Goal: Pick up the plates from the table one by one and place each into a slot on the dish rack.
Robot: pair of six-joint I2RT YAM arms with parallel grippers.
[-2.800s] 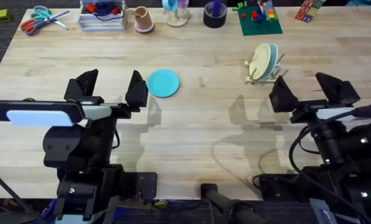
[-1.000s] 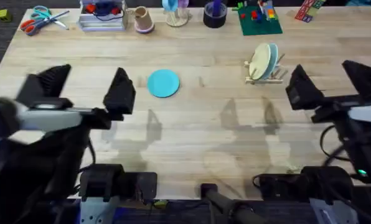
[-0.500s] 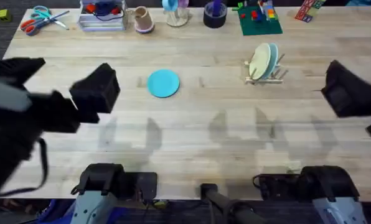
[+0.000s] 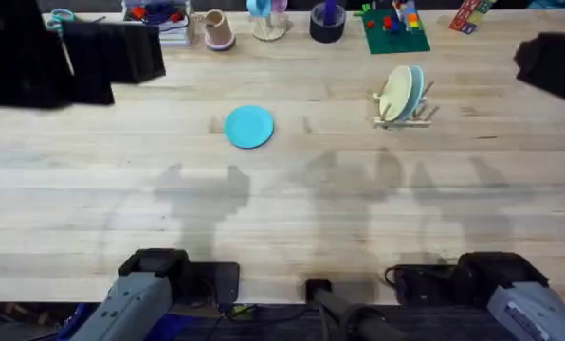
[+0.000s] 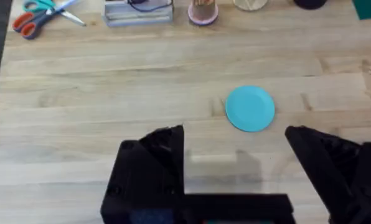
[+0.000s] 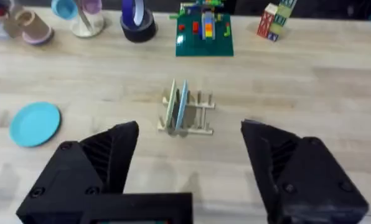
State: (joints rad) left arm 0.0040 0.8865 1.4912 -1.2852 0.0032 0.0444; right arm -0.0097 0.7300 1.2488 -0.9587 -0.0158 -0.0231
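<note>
A turquoise plate (image 4: 249, 126) lies flat on the table (image 4: 292, 208), left of centre. The small wooden dish rack (image 4: 403, 102) stands at the right of centre and holds a cream plate (image 6: 171, 112) and a pale blue plate (image 6: 182, 109) upright in its slots. My left gripper (image 5: 235, 165) hangs open high above the table, and the turquoise plate (image 5: 250, 108) lies beyond its fingers. My right gripper (image 6: 188, 171) is open too, high above the table, with the rack (image 6: 187, 117) in front of it. Both hold nothing.
Along the far edge stand scissors (image 4: 60, 17), a wire basket (image 4: 157, 21), a pink cup (image 4: 217, 30), a dark tape roll (image 4: 327, 23) and a green brick plate (image 4: 394, 26). The left arm (image 4: 74, 52) and right arm (image 4: 553, 64) loom dark and blurred at the upper corners.
Both arms have risen toward the camera and swung outward, the left to the upper left, the right to the upper right. The turquoise plate and the rack have not moved.
</note>
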